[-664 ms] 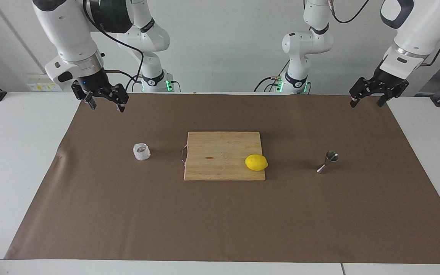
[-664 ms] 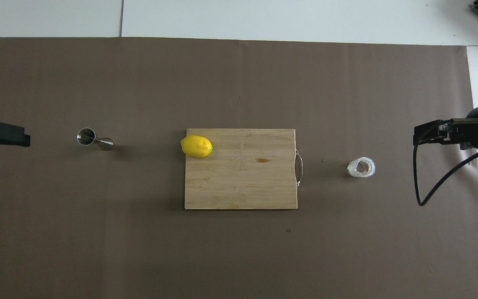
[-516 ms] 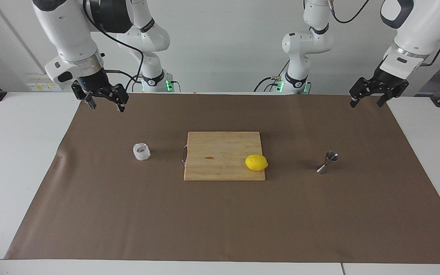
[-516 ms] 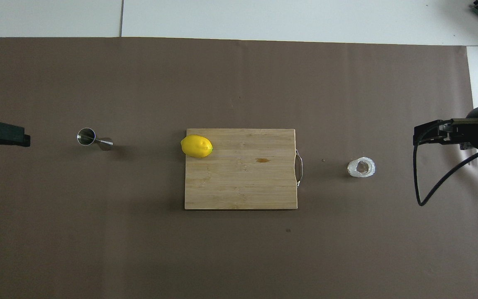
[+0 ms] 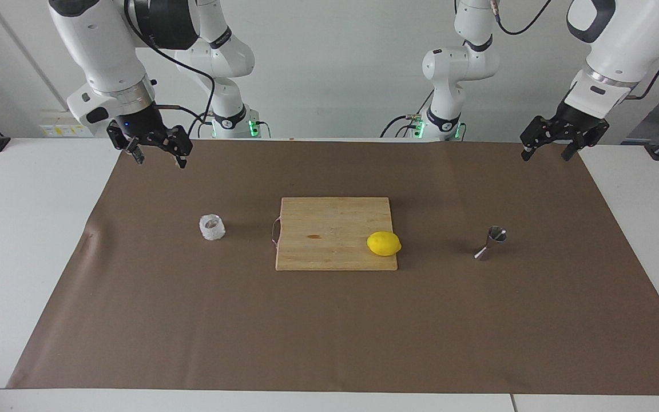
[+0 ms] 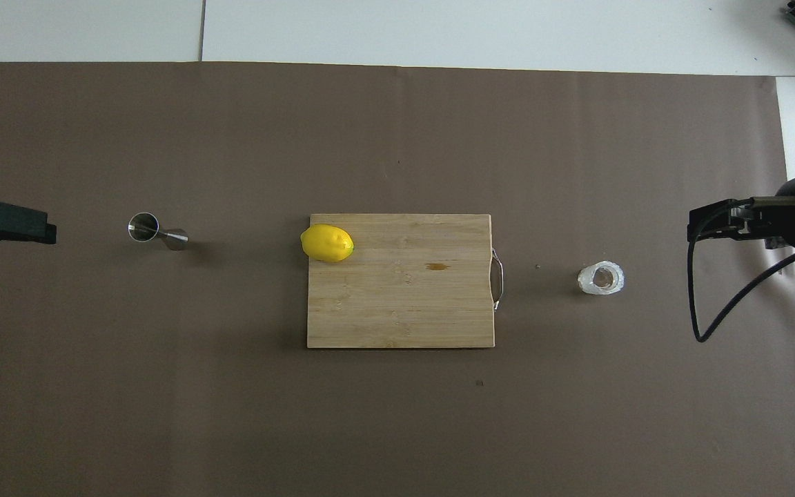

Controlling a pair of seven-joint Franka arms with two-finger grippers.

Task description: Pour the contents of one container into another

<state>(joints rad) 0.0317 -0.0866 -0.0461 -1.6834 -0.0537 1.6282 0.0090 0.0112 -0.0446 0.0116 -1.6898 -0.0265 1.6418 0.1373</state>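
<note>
A small whitish crinkled cup stands on the brown mat toward the right arm's end. A shiny steel hourglass jigger stands toward the left arm's end. My right gripper hangs open and empty in the air over the mat's edge near the robots, well apart from the cup. Over the mat's corner at the other end hangs my left gripper, open and empty, clear of the jigger.
A wooden cutting board with a metal handle lies mid-mat between the two containers. A yellow lemon sits on its corner toward the jigger. White table borders the brown mat.
The left gripper has shifted slightly toward the middle of the table. The right arm and all objects stay put.
</note>
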